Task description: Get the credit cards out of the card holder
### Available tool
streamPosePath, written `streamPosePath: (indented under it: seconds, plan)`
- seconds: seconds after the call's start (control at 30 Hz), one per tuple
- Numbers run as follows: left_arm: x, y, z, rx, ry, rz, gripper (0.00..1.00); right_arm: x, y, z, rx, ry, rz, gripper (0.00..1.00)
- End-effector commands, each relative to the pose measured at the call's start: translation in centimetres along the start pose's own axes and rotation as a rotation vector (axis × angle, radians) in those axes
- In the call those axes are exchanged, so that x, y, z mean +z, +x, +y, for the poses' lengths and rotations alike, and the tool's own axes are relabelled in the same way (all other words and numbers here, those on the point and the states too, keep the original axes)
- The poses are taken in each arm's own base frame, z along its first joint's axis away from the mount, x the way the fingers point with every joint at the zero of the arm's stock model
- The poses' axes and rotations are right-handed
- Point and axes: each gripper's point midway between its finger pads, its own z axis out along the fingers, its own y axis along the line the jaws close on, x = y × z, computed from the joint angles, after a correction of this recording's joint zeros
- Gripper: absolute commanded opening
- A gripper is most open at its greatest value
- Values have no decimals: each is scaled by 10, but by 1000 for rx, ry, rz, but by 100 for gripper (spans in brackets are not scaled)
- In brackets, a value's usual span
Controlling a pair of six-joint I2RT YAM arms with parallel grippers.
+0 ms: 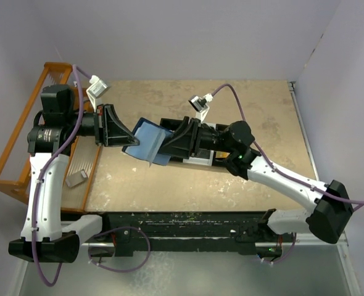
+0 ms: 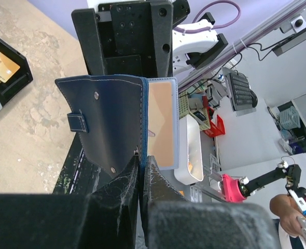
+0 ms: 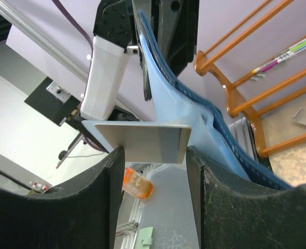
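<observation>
Facing the left arm, the right claw point(image 3: 154, 151) stands spread with a blue-edged inner flap between its fingers point(image 3: 91, 207), close against the pale inner face of the card holder point(image 3: 168, 98). The left claw point(image 2: 142, 161) is pinching the card holder by one edge, holding it open above the tabletop point(image 1: 169, 191), a tan card point(image 2: 161, 124) showing inside.

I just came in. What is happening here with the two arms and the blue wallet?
The left hand is shut on the open card holder and holds it up above the table. The right hand faces it with jaws apart, and an inner flap lies between its fingers, beside the holder's pale inner face. A tan card sits in a pocket, so the job is not finished.
</observation>
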Motion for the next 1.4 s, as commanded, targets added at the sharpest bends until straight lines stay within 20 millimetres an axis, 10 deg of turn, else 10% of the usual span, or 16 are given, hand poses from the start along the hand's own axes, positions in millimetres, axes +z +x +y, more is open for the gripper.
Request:
streamPosePath:
  seconds: [0.0, 0.27, 1.37]
  plan:
    - [-1, 5, -18, 44, 61, 19, 0, 12, -30, 20, -63, -26, -66, 54]
    - [-1, 9, -18, 59, 61, 18, 1, 7, -45, -11, -187, 263, -41, 54]
    - [-4, 11, -33, 14, 158, 55, 2, 19, -65, -12, -618, 446, 77, 63]
